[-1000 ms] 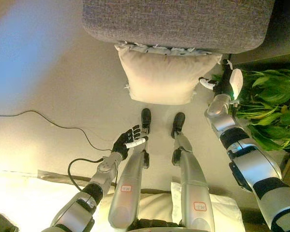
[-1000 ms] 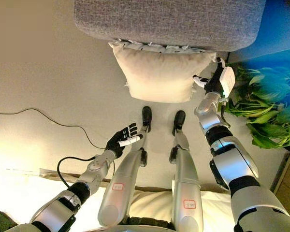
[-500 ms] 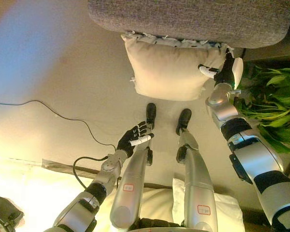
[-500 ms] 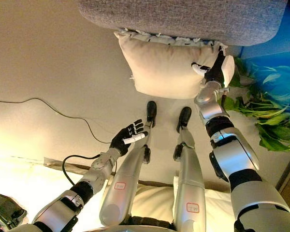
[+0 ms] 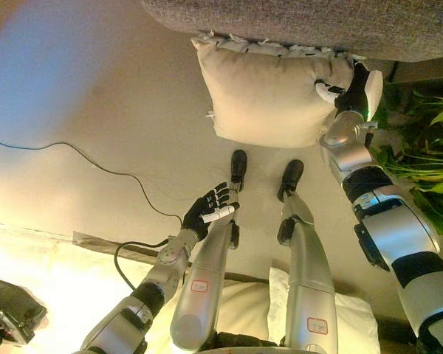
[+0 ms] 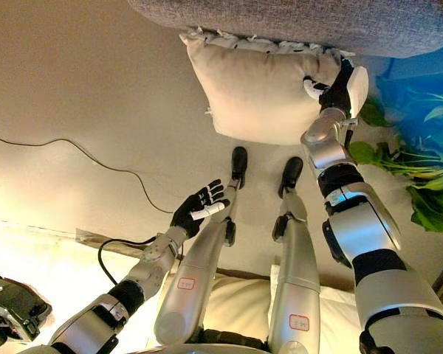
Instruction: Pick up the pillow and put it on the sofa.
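Observation:
A cream pillow (image 5: 269, 92) stands on the floor, its top edge leaning against the grey sofa (image 5: 317, 22) at the top of the view. My right hand (image 5: 352, 85) is at the pillow's upper right corner, fingers pointing up along its edge and the thumb lying on its face; it looks open. Over the floor beside my legs hovers my left hand (image 5: 209, 212), open and holding nothing, well short of the pillow.
A green leafy plant (image 5: 428, 140) stands right of the pillow, close to my right arm. Pale bedding (image 5: 29, 273) lies along the bottom left, with a dark object (image 5: 7, 317) at its corner. Bare floor stretches left of the pillow.
The camera has shifted. My right hand has moved from just beside the pillow's right edge onto its upper right corner. The left hand has kept its pose.

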`<state>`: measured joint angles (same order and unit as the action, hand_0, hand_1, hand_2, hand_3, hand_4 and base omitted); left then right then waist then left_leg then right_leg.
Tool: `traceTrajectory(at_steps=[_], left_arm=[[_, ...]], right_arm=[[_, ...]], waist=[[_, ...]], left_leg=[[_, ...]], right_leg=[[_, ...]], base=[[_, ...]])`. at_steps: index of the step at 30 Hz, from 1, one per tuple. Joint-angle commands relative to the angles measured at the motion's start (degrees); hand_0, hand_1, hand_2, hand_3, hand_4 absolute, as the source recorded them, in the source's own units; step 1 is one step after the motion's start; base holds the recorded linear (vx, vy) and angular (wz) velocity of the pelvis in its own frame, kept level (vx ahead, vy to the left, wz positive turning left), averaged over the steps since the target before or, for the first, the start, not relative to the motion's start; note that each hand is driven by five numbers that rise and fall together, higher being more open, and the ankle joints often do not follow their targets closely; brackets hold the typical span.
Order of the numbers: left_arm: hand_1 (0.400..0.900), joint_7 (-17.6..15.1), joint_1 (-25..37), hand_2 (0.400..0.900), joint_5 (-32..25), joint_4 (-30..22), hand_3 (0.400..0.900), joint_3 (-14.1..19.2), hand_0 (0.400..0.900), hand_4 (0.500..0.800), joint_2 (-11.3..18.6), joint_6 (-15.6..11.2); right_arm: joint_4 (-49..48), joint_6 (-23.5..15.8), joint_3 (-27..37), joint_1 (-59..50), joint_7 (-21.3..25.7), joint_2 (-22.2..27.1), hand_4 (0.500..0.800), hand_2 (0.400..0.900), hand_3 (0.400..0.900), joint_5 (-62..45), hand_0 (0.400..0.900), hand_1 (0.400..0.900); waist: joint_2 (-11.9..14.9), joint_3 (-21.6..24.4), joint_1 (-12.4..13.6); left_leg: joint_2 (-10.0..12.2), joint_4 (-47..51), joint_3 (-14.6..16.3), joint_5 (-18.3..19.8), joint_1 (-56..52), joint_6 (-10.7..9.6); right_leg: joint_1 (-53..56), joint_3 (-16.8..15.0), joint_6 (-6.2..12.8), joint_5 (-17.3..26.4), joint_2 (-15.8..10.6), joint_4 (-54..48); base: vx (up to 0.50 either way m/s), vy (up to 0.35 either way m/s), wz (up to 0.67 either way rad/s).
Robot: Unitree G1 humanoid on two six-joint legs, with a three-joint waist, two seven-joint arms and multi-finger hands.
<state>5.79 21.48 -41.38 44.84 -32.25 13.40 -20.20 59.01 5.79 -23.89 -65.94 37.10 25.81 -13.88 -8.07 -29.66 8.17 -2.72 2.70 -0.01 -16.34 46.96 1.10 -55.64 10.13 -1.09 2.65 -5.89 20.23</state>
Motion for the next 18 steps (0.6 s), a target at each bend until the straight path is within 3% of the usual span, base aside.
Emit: traceTrajectory(at_steps=[1,11,18], left_arm=[[0.900,0.33,-4.36,0.900,-0.82,-4.23,0.900,-2.46,0.900,0.800,-1.95,-2.47],[0.900,0.38,-5.32,0.900,-0.76,-5.11,0.900,-2.68,0.900,0.800,-1.68,-2.43],[0.900,0.44,-6.33,0.900,-0.32,-5.04,0.900,-1.09,0.900,0.800,-0.21,-0.85]], right_arm=[[-1.76,-1.35,-4.23,-3.78,0.34,3.61,0.500,0.400,0.400,0.71,0.400,0.400],[-1.81,-3.10,-4.09,-3.07,-0.41,4.19,0.500,0.400,0.400,1.17,0.400,0.400],[-6.72,-5.41,-3.72,0.80,-2.29,4.28,0.500,0.400,0.400,3.77,0.400,0.400]], waist=[[-6.00,-0.13,0.97],[-5.52,-0.13,0.76],[-3.14,-0.13,-0.26]], left_leg=[[-1.81,-4.43,-0.14,4.14,2.90,-1.80],[-1.53,-3.31,0.07,4.20,0.25,-1.85],[-1.18,-2.62,0.24,4.84,-3.29,-2.07]], right_leg=[[2.22,-2.43,6.25,5.39,-1.40,-8.38],[4.56,-1.78,6.15,5.60,-1.11,-9.08],[8.24,-1.35,5.86,5.70,-0.41,-10.02]], base=[[-0.03,0.018,-0.05],[-0.03,-0.004,-0.04],[-0.05,-0.019,-0.09]])
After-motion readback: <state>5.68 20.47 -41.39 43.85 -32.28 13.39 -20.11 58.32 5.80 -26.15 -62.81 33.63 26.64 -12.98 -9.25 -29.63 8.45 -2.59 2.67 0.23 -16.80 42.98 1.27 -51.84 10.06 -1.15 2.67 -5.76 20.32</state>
